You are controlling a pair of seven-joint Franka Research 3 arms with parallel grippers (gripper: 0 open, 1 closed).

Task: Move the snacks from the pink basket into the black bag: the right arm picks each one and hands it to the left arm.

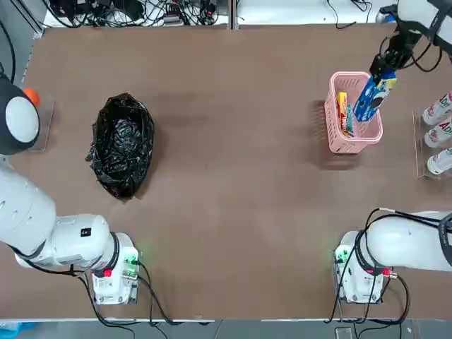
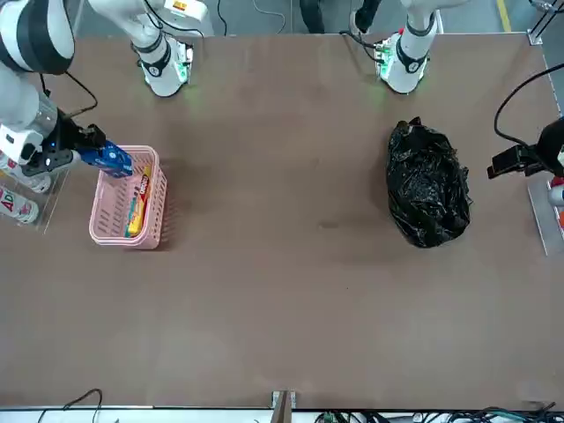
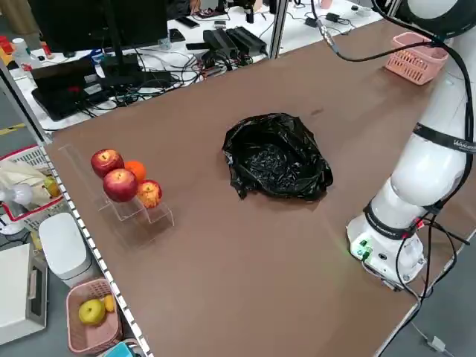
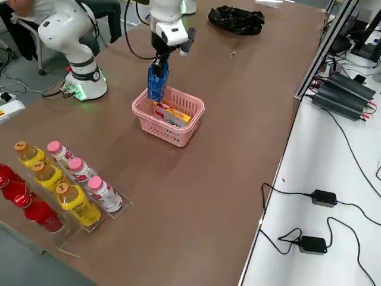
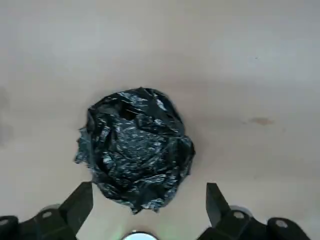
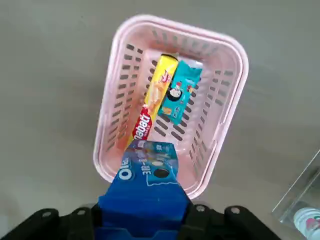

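My right gripper (image 1: 385, 67) is shut on the blue snack (image 1: 371, 99), which hangs tilted over the far end of the pink basket (image 1: 332, 120). In the right wrist view the blue snack (image 6: 147, 185) sits between my fingers above the basket (image 6: 230, 55), where the yellow snack (image 6: 152, 102) and the teal snack (image 6: 181, 97) lie side by side. The black bag (image 1: 121, 145) lies crumpled on the left half of the table. My left gripper (image 5: 149, 200) hovers open above the bag (image 5: 135, 145), its fingers spread wide and holding nothing.
A clear rack of bottles (image 1: 438, 134) stands just right of the basket, close to my right arm. Apples and an orange (image 3: 123, 182) sit on a stand at the table's left edge. Cables run along the far edge.
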